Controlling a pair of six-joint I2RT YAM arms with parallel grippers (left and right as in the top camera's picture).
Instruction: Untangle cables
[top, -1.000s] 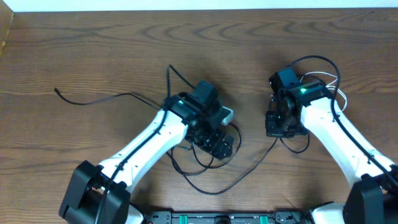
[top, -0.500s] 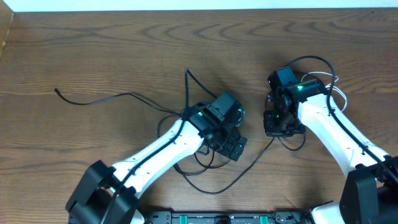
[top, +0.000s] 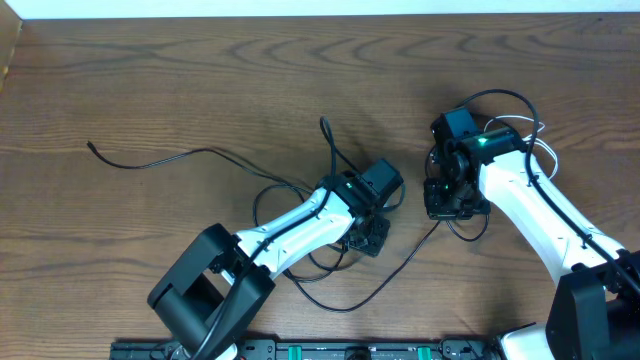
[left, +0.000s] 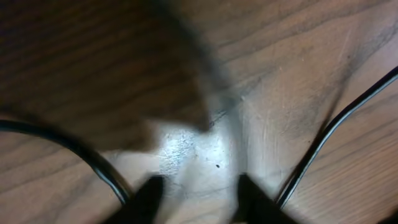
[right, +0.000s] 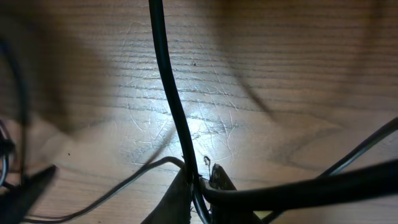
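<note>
Thin black cables (top: 150, 163) lay looped and tangled on brown wooden desk (top: 150, 80), mostly between both arms, one end trailing far left. Left hand (left: 199, 199) was spread low over desk, a cable outside each finger, nothing between. Right hand (right: 199, 186) was pressed together, pinching one black cable well above desk.

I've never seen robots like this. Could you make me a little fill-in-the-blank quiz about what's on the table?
The cables lie on a ____ table.
The right gripper is shut on a ____ cable.
The left gripper is open, with ____ between its fingers.
Missing: wooden; black; nothing.
</note>
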